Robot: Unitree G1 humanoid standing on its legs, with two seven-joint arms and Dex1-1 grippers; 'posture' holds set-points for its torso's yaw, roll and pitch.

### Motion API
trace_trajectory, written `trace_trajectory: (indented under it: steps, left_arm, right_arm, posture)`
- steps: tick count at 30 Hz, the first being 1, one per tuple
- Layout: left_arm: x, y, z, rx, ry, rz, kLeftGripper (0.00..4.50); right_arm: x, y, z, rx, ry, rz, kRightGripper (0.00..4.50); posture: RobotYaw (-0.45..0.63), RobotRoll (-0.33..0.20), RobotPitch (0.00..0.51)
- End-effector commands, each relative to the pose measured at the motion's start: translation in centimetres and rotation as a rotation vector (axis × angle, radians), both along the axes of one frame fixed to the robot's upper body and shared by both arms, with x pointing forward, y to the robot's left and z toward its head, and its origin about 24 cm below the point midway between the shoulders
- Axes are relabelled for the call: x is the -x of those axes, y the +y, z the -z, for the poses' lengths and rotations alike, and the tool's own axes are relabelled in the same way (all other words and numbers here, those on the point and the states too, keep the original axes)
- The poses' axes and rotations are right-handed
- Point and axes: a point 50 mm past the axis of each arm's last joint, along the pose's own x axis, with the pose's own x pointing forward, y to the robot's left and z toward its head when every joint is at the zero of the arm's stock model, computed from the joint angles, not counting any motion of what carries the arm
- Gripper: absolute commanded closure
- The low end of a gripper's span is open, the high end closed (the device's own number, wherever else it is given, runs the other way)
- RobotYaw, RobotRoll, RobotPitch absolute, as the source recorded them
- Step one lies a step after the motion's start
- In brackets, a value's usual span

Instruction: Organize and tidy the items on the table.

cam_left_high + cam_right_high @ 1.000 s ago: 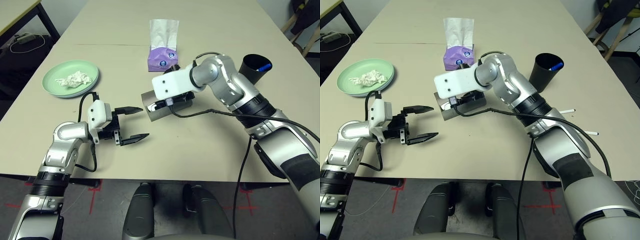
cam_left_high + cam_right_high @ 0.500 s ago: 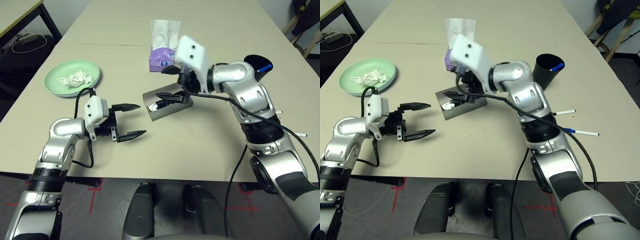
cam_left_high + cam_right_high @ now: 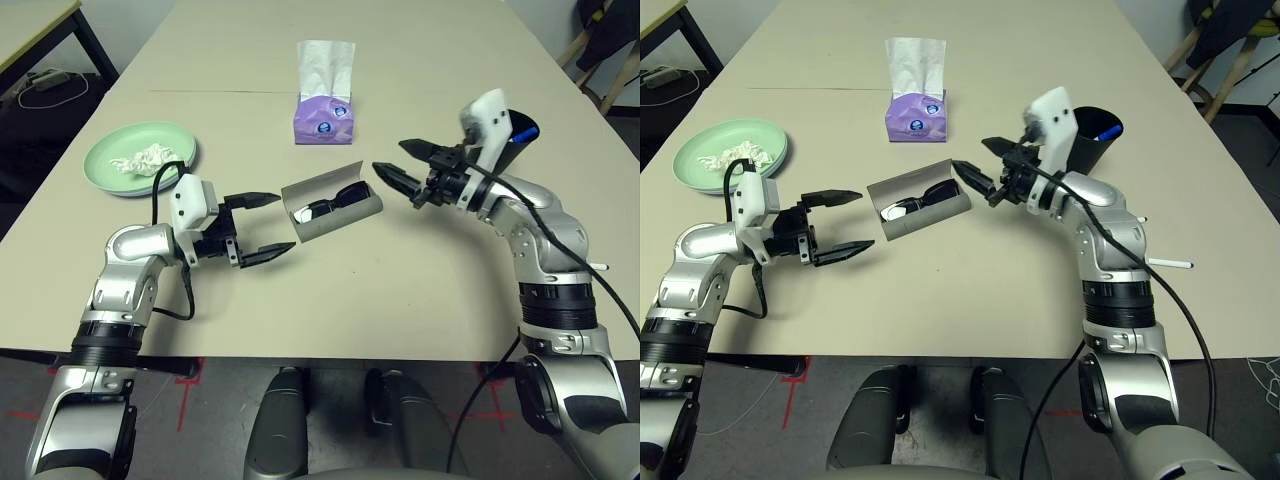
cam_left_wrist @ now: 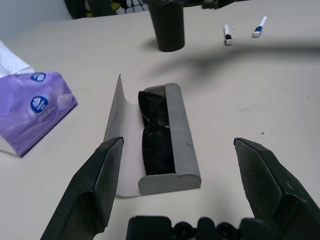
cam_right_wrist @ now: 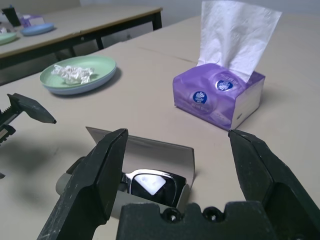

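Office or lab-type workroom, not home. Large plain beige table [image 3: 420, 290] with thin seam across far part. Second similar table [image 5: 75, 35] with dark legs at far left, plates on it. Cables on floor [image 3: 45, 80] beside that table. Red tape crosses on grey floor [image 3: 185, 385] near robot. Wooden chair legs [image 3: 600, 65] at far right. Purple tissue box [image 3: 322, 118], black pen cup [image 3: 1090, 135].
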Motion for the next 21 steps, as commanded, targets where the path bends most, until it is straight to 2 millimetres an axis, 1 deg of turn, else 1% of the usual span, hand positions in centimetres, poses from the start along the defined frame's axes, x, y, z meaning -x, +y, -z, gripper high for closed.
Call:
trace_trajectory:
  steps: [1, 5, 8, 12, 14, 18, 21]
  left_arm:
    - [-0.5, 0.1, -0.4, 0.026, -0.007, -0.033, 0.0]
    - [-1.2, -0.2, -1.3, 0.073, -0.026, -0.073, 0.0]
    - [-1.7, 0.1, -1.4, 0.055, -0.049, -0.105, 0.0]
    - [-2.3, 0.2, -1.3, 0.055, -0.069, -0.103, 0.0]
    - [-2.3, 0.1, -1.2, 0.058, -0.064, -0.067, 0.0]
    - [-2.4, 0.2, -0.4, 0.007, -0.062, -0.022, 0.0]
    - [-2.8, 0.2, -0.1, 0.037, -0.036, -0.012, 0.0]
  right_arm:
    - [0.4, -1.3, 1.0, -0.025, -0.008, 0.016, 0.07]
    - [0.8, -2.0, 2.5, 0.006, -0.051, 0.003, 0.07]
    - [1.2, -2.6, 4.1, 0.102, -0.089, -0.052, 0.07]
    - [1.4, -3.5, 5.4, 0.15, -0.12, -0.076, 0.07]
    - [1.4, -3.8, 5.6, 0.147, -0.109, -0.081, 0.07]
    - [1.4, -3.8, 5.2, 0.138, -0.12, -0.085, 0.07]
    - [1.7, -3.5, 5.2, 0.141, -0.121, -0.099, 0.07]
  posture:
    - [0.11, 0.0, 0.163]
    - [0.12, 0.0, 0.167]
    - [0.12, 0.0, 0.173]
    - [0.12, 0.0, 0.178]
    - [0.12, 0.0, 0.182]
    - [0.1, 0.0, 0.181]
    - [0.09, 0.0, 0.179]
